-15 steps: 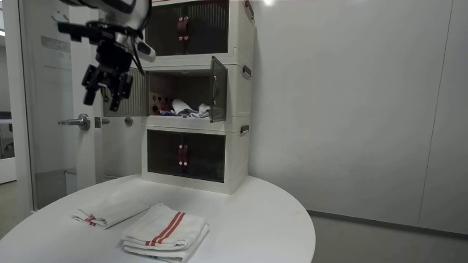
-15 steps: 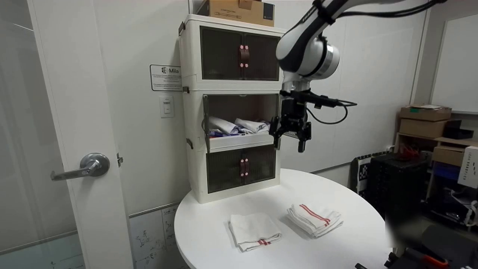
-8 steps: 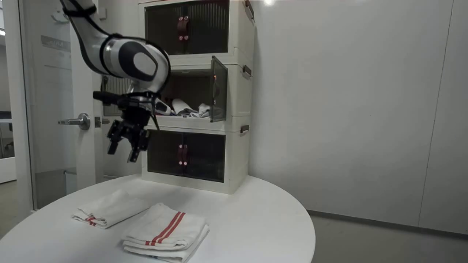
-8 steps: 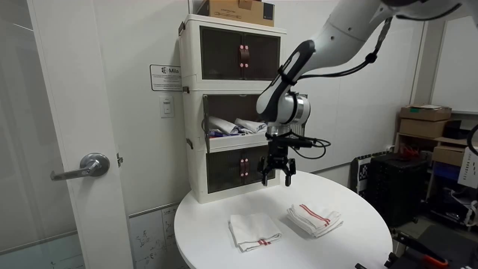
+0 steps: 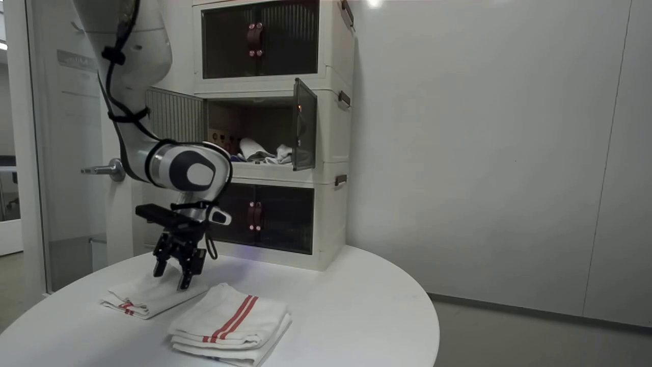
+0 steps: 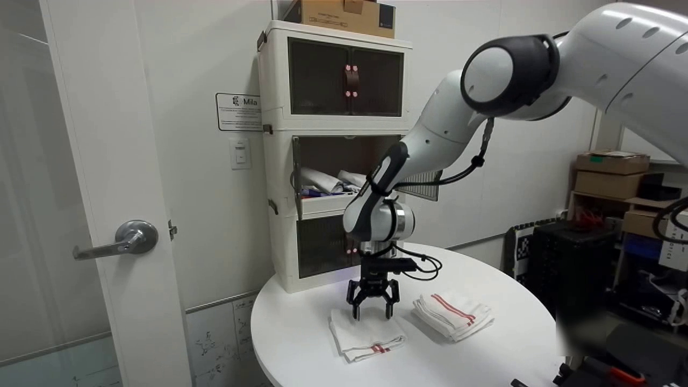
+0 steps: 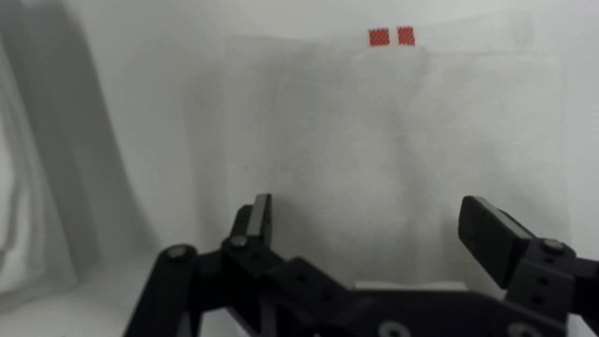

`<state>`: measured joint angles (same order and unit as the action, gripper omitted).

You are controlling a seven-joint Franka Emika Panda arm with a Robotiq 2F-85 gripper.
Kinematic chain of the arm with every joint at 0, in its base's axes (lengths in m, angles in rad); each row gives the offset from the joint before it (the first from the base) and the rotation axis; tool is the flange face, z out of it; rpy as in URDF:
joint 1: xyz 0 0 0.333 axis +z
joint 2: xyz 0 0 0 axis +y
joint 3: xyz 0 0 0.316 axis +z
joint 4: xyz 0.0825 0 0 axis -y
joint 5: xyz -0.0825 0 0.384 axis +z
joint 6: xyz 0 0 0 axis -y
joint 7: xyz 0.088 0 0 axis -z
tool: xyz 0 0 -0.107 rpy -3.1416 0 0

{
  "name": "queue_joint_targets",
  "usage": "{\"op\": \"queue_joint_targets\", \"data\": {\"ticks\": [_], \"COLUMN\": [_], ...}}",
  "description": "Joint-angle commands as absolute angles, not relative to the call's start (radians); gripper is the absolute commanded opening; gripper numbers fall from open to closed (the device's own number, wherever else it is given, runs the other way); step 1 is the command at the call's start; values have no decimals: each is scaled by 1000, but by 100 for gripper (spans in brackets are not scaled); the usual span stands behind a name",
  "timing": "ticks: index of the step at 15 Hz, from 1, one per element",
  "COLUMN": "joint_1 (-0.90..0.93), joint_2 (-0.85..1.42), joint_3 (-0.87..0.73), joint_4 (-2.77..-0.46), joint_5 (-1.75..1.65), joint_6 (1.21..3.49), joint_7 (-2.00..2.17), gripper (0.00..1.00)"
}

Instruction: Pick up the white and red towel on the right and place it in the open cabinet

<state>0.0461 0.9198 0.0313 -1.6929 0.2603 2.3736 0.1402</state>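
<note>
Two fingers (image 7: 490,241) well apart on the gripper (image 6: 373,317), aimed down from a bent arm (image 6: 439,129) low over white cloth (image 6: 366,332). Beside it on the table (image 6: 290,322), white and red towel (image 6: 452,318), striped toward lower right in an exterior view; long axis unclear.

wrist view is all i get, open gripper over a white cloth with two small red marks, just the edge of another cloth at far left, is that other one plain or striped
Observer: Striped. Both exterior views show that towel boldly red-striped across its top.
Operator: ok and the place it goes, open or shut
Observer: Open. The middle cabinet has both doors swung out.
Operator: anything inside it
Observer: Yes, an exterior view shows white cloths lying in there.
</note>
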Motion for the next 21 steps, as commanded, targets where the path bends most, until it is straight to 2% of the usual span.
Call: {"op": "queue_joint_targets", "data": {"ticks": [1, 3, 4, 6, 12, 13, 15, 19, 20, 21], "joint_1": [75, 89, 95, 104, 138, 141, 146, 146, 149, 151], "joint_2": [1036, 1057, 1060, 1068, 1094, 1100, 1096, 1048, 1038, 1028], "joint_3": [21, 12, 10, 8, 5, 5, -1, 5, 4, 5], "joint_4": [-1550, -1522, -1517, -1503, -1501, -1502, -1507, -1567, -1582, -1596], "joint_5": [237, 227, 223, 214, 182, 179, 171, 176, 179, 180], "joint_6": [2426, 2443, 2444, 2433, 2382, 2371, 2350, 2329, 2327, 2320], "joint_7": [211, 241, 250, 261, 289, 297, 312, 324, 333, 338], "gripper": [100, 97, 73, 72, 26, 67, 66, 94, 99, 100]}}
